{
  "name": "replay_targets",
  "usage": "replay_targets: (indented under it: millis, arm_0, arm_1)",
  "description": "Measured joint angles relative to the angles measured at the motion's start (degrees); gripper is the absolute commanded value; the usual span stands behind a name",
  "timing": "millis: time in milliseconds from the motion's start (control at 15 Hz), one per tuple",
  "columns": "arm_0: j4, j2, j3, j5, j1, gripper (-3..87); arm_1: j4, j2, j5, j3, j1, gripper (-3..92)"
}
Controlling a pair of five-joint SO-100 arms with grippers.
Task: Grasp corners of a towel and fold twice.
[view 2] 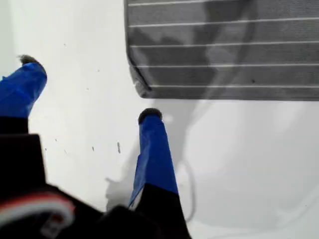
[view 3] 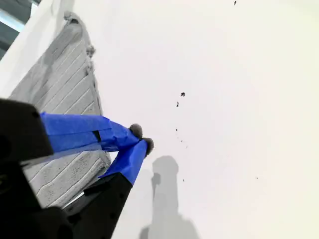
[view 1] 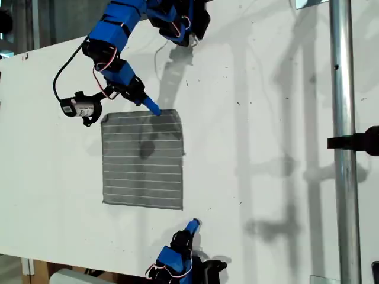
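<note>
The fingers [view 2: 154, 149] of the first gripper [view 2: 89, 89], wrapped in blue tape with dark tips, are spread wide apart and hold nothing. In the first wrist view only bare white counter [view 2: 239, 159] lies between the two tips. A corner [view 2: 138, 88] of the grey cloth towel with thin white parallel stripes [view 2: 224, 50] lies just ahead of them, not touched.

In the exterior view this first gripper [view 1: 192, 225] sits near the upper edge of the picture. It appears at the towel's upper edge but hovers apart from it.

The fingers [view 3: 79, 132] of the second gripper [view 3: 141, 138] are pressed together at their dark tips, and no cloth shows between them. In the second wrist view the tips hang over the bare counter [view 3: 239, 99], right beside one edge of the towel [view 3: 60, 84]. The finger bodies cross in front of the cloth. The towel's striped surface runs away from the camera to a far corner [view 3: 75, 19] that is slightly bunched.

In the exterior view the second gripper [view 1: 153, 108] reaches up from the arm at the bottom of the picture. Its blue tip is just below the towel's lower edge, apart from it.

The towel lies flat and unfolded on the white counter [view 1: 266, 148], towards the exterior view's left. It is roughly square, and its stripes run across the picture. A shiny metal pole [view 1: 340, 142] stands upright at the exterior view's right, well apart from the towel.
</note>
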Motion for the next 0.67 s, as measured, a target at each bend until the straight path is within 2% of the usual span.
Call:
replay_targets:
  millis: [133,333,667]
  arm_0:
    - [0.0,0.0,0.0,0.18,0.0,-2.6]
    - [0.0,0.0,0.0,0.18,0.0,-2.6]
    - [0.0,0.0,0.0,0.18,0.0,-2.6]
  arm_1:
    - [-1.14,-5.98,-1.41,-0.35,2.29,42.0]
    - [-8.09,-17.58,-1.23,0.7,4.75,42.0]
    - [-15.21,-31.82,4.13,2.2,4.92,40.4]
